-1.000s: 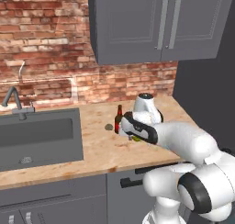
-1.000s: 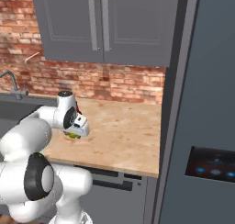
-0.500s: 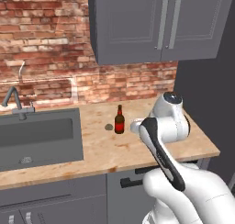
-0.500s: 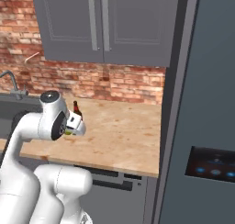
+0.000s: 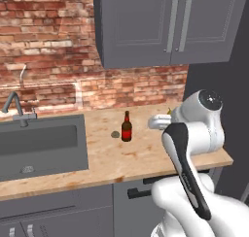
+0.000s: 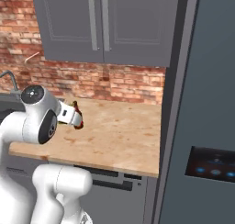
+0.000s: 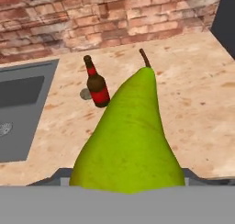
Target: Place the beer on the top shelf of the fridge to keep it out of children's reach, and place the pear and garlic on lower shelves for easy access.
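Pear (image 7: 131, 140) is clamped in the gripper, lifted off the counter (image 5: 141, 158) since 1 s ago and swung right of the beer (image 5: 126, 126). Garlic (image 5: 115, 133) sits just left of the beer. Fridge (image 6: 202, 126) door appears closed, so shelving is blocked.

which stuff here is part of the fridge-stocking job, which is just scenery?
Job:
- pear, held in the gripper, lifted off the counter
- beer, upright on the counter
- garlic, just left of the beer
- fridge, door shut

Scenery:
- sink
- faucet
- wall cupboards
- brick wall
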